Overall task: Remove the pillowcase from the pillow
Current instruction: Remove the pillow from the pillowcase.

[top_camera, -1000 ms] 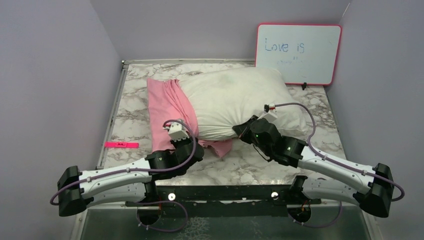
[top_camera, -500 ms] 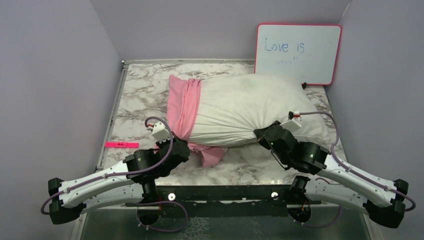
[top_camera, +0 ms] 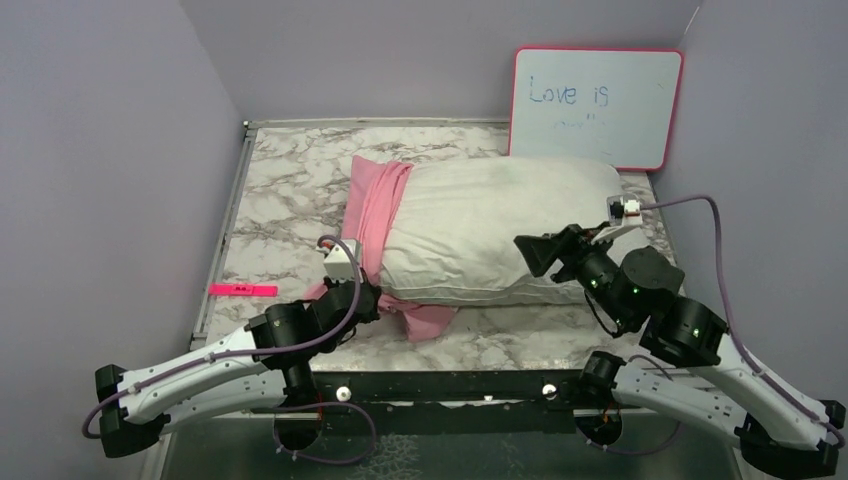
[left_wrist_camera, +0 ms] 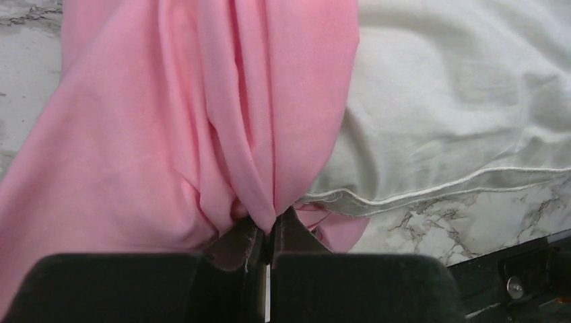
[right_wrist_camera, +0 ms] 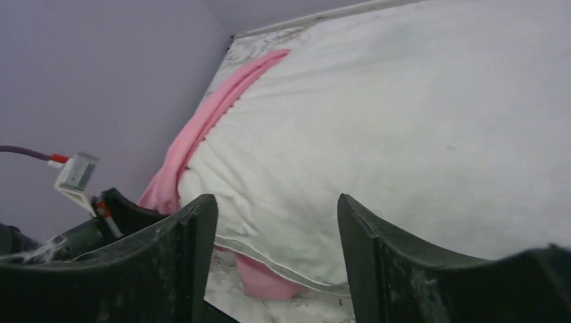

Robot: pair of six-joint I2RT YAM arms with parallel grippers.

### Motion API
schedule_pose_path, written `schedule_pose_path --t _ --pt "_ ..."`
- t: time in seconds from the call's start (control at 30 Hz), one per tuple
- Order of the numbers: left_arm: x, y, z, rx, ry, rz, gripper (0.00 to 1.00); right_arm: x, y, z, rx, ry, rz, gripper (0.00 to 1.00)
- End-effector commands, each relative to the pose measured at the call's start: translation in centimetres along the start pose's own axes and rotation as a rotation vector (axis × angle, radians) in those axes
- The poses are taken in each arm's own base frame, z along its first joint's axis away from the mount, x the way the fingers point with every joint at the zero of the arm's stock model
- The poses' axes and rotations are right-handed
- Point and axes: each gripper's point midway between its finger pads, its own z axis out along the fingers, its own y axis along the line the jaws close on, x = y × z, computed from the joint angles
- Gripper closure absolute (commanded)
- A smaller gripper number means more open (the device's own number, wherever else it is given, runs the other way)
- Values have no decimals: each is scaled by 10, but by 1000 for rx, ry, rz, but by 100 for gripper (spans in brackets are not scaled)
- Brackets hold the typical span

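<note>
Pillowcase in bunched pink folds, left claw pinching it, right claw spread, empty

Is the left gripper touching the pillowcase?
Touching. The left wrist view shows the left gripper shut, its jaws pinching a pink fold of the pillowcase.

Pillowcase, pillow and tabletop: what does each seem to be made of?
Pillowcase: thin, soft pink fabric, matte here, hanging in fine draped folds.
Pillow: off-white woven cloth, wrinkled, with a piped seam, plump as if with soft filling.
Tabletop: white with grey veins like marble, smooth; possibly only a printed laminate.
</note>
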Motion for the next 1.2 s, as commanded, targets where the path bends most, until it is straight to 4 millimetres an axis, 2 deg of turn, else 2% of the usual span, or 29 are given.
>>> schedule_pose_path --t 0.0,0.07,0.17,0.3,0.33,0.43,0.53,0.57,0.67,0.8,0.9,1.0,1.07,1.17 --pt "-8 -21 2 85 -14 42 94 -15 67 8 -264 40 -164 28" --pt "-7 -24 2 93 -1 55 82 0 76 28 -245 129 -237 27" --pt "-8 -24 0 96 7 95 59 13 66 67 -70 220 -336 21" --pt "-21 -22 -12 110 -18 85 41 17 54 114 139 253 -484 8" --pt "-24 -26 -16 137 -21 85 37 25 53 129 162 271 -531 6" --pt "-31 -47 -32 250 17 127 31 40 51 156 203 310 -586 5" --pt "-46 -63 -48 310 33 132 29 75 27 174 241 399 -589 5" --pt "-51 -67 -52 322 33 137 28 90 16 174 260 443 -572 6" --pt "-66 -67 -56 294 10 142 22 140 -16 160 291 579 -526 27" --pt "-80 -34 -39 58 -63 174 7 209 -41 112 223 737 -363 45" --pt "-96 -30 -27 -49 -85 213 2 253 -70 69 270 848 -228 48" --pt "-119 -22 -5 -116 -85 245 1 273 -88 43 329 897 -152 48" --pt "-131 -4 21 -159 -63 248 1 276 -87 40 323 898 -121 48" --pt "-146 30 52 -155 -32 154 2 272 -79 47 298 886 -112 48"
